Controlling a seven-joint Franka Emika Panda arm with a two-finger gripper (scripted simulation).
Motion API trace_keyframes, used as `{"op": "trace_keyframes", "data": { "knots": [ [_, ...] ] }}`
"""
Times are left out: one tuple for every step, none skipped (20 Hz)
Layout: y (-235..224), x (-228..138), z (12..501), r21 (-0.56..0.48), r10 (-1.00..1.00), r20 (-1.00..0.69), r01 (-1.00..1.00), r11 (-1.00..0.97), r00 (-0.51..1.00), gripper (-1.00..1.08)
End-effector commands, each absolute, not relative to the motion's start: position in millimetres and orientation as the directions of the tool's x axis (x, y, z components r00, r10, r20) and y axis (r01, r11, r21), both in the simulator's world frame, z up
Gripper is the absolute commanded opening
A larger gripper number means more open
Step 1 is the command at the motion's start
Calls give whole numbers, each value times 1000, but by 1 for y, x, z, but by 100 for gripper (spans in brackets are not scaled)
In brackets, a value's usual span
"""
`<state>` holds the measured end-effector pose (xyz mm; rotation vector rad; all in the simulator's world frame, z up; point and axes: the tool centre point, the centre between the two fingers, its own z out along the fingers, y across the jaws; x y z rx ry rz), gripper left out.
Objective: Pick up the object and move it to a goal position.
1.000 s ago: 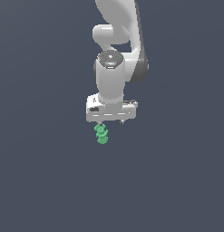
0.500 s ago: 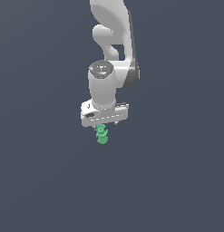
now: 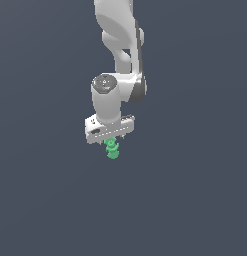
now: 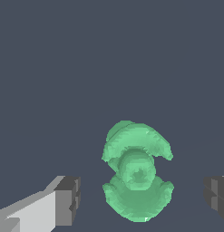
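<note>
In the exterior view, the white arm [image 3: 118, 60] came down from the top edge and ended in a broad white claw [image 3: 111, 140] pointing downward over a plain dark grey-blue ground. The green lump [image 3: 112, 149] sat directly beneath the claw, its top meeting the underside of the white crossbar and its knobbly body showing below it. The fingers themselves could not be made out from this side, so this view did not settle how wide they stood. A small dark round cap with a faint mark showed on top of the wrist housing, too small to read; no brand name, label or lettering could be made out anywhere on the arm.

In the wrist view, the green lump [image 4: 137, 171] filled the middle between the two fingers [image 4: 68, 200]. One dark grey pad with its white finger body stood on one side, and the other pad was partly cut off at the frame's edge on the other side. Clear gaps of dark ground showed between each pad and the lump, so the claw stood wide apart and gripped nothing. The lump showed a rounded knob at its centre with curved ridges on either side of it. It bore no writing.
</note>
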<state>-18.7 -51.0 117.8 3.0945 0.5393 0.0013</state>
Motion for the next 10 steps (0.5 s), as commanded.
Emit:
{"op": "trace_keyframes", "data": {
  "knots": [
    [-54, -20, 115, 0, 354, 0, 354, -935, 935, 100],
    [-54, -20, 114, 0, 358, 0, 358, -934, 934, 100],
    [-55, -21, 113, 0, 360, 0, 360, -933, 933, 100],
    [-55, -21, 113, 0, 362, 0, 362, -932, 932, 100],
    [-55, -21, 113, 0, 362, 0, 362, -932, 932, 100],
    [-55, -21, 113, 0, 359, 0, 359, -934, 934, 100],
    [-55, -21, 113, 0, 359, 0, 359, -934, 934, 100],
    [-55, -21, 112, 0, 359, 0, 359, -934, 934, 100],
    [-55, -21, 110, 0, 359, 0, 359, -934, 934, 100],
    [-55, -21, 107, 0, 359, 0, 359, -933, 933, 100]
  ]
}}
